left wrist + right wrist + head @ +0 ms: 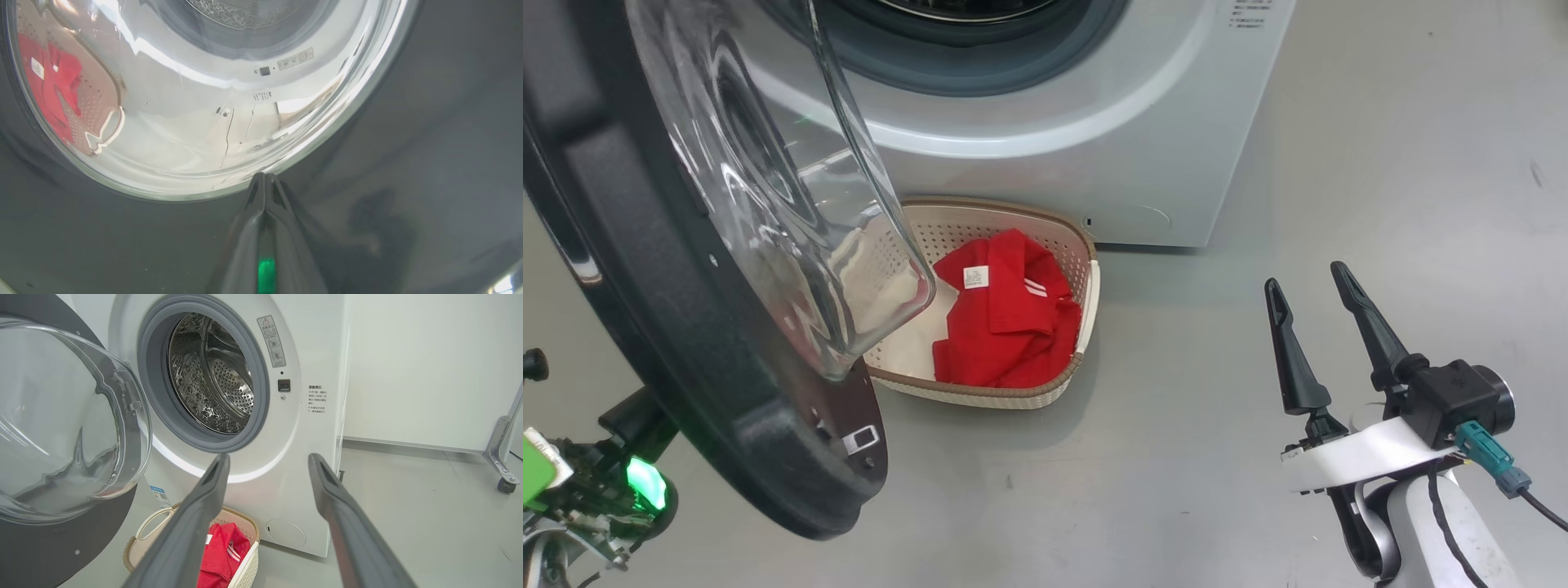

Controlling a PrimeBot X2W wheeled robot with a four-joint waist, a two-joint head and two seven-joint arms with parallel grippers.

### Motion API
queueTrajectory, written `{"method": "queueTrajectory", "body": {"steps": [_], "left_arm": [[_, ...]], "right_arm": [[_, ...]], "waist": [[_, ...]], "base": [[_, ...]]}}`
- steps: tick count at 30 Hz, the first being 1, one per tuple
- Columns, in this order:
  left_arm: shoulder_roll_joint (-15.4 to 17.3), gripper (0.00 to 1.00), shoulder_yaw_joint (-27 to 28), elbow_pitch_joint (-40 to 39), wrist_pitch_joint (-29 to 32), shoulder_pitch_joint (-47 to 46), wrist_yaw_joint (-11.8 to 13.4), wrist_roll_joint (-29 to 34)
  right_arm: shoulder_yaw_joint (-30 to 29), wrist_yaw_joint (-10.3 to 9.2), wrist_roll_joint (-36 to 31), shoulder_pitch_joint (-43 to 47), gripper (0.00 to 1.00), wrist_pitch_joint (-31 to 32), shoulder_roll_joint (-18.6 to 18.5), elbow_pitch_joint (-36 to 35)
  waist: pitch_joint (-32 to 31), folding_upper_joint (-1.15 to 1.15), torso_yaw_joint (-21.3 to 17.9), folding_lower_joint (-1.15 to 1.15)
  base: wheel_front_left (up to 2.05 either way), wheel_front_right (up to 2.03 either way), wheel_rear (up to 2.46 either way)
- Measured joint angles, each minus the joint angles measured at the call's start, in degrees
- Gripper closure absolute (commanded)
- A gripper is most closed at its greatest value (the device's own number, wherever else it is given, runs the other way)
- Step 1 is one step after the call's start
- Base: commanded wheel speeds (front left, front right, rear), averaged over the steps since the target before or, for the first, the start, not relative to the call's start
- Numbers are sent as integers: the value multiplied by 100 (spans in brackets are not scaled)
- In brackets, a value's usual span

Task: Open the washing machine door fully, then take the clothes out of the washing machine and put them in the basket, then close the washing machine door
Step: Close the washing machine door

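- Head view showed the clothes (pixel 1005 327) lying in the basket (pixel 1088 273): one red garment by my count, plus one patch of white cloth.
- One basket sat on the floor (pixel 1380 163), just beside the single washer (pixel 1111 131), under the one open door (pixel 629 269).
- The drum (pixel 212 375) looked empty as far as it was visible.
- Two sets of jaws: the left jaws were clenched on nothing, tips at the door's black outer face by the glass edge. The right jaws were released and hovered well apart from the door.
- My judgement of the risk: the clenched tips could skid off the glossy rim during the push and leave the door unlatched.
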Motion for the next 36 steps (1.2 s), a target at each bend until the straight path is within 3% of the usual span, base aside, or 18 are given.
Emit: {"method": "queueTrajectory", "body": {"steps": [24,36], "left_arm": [[-404,100,-394,-51,-325,20,229,269],[-559,100,-356,20,-804,-571,338,447]], "right_arm": [[235,9,163,2,0,0,52,103],[391,10,345,-202,0,0,74,0]], "waist": [[-176,0,-1326,0],[103,0,-1956,0]], "base": [[0,0,0],[0,0,0]]}}
